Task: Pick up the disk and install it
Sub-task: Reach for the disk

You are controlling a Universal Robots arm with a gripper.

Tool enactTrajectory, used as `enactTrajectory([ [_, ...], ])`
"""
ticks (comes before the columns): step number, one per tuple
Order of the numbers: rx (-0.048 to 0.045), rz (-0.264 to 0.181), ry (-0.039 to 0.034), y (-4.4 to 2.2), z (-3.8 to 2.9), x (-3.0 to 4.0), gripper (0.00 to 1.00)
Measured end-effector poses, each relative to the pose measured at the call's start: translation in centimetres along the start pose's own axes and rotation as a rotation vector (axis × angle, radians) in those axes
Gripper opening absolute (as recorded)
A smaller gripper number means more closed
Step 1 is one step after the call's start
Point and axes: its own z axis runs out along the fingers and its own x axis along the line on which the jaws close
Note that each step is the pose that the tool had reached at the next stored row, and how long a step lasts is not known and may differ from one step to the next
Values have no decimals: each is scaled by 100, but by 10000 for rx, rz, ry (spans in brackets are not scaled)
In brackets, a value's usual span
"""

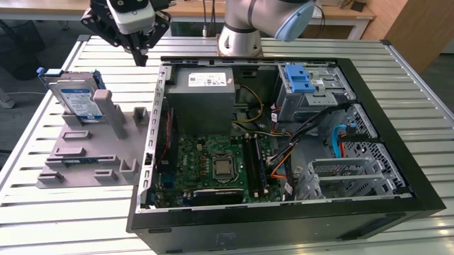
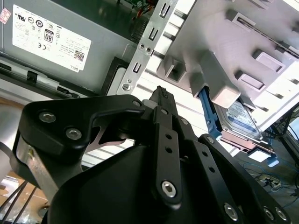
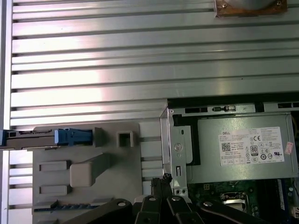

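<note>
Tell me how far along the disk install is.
Nothing looks done yet: the disk stands on edge in the grey holder, outside the open computer case. The gripper hangs near the case's edge, fingers shut on nothing. Pickup and install are both left.

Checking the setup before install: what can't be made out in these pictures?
Exterior view: the disk has a lower corner behind a post of the grey holder.
First wrist view: the disk is edge-on, label unseen, one end cut by the picture edge.
Exterior view: bay beneath the blue latch bracket is covered by it.
Exterior view: gripper body cut by the top edge.
</note>
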Motion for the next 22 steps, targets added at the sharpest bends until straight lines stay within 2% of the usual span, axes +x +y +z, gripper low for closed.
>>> enactTrajectory([
  [22,0,0,0,-6,5,70,11],
])
